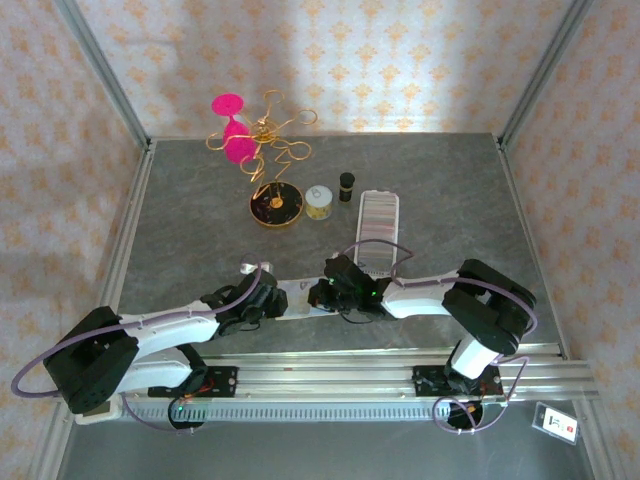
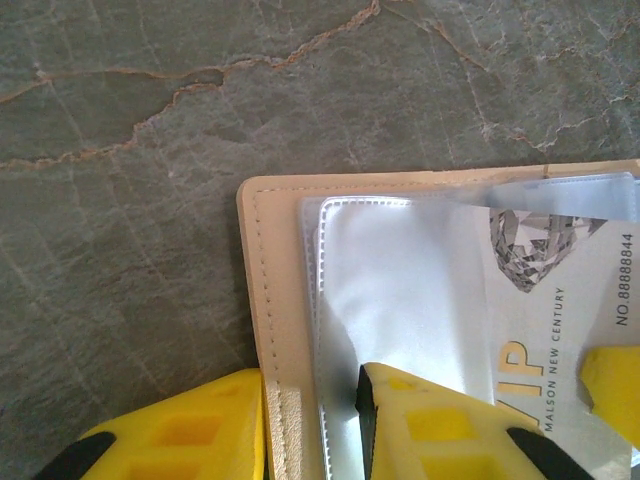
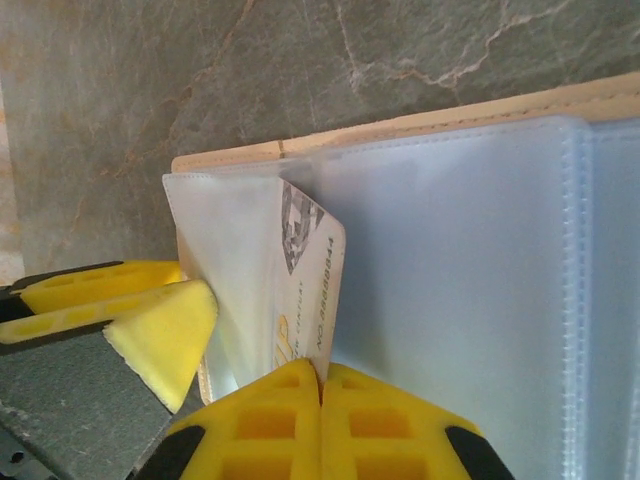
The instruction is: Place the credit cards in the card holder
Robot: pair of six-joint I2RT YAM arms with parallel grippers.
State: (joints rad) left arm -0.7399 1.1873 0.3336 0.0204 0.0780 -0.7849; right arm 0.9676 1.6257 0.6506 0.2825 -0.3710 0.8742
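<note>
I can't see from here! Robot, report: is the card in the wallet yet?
Left gripper pinning the open card holder. Right gripper shut on VIP card, partway into clear sleeve. Nothing blocking.

Robot test cell: grey stone-patterned tabletop [image 1: 200, 220], wallpapered enclosure panels [image 1: 380, 60], aluminium mounting rail [image 1: 330, 378] carrying both arms.

gold wire stand [image 1: 268, 150] with pink discs, small jar [image 1: 319, 203], dark little bottle [image 1: 346, 185], long clear ribbed case [image 1: 377, 228], grey stone tabletop [image 1: 200, 230]
</note>
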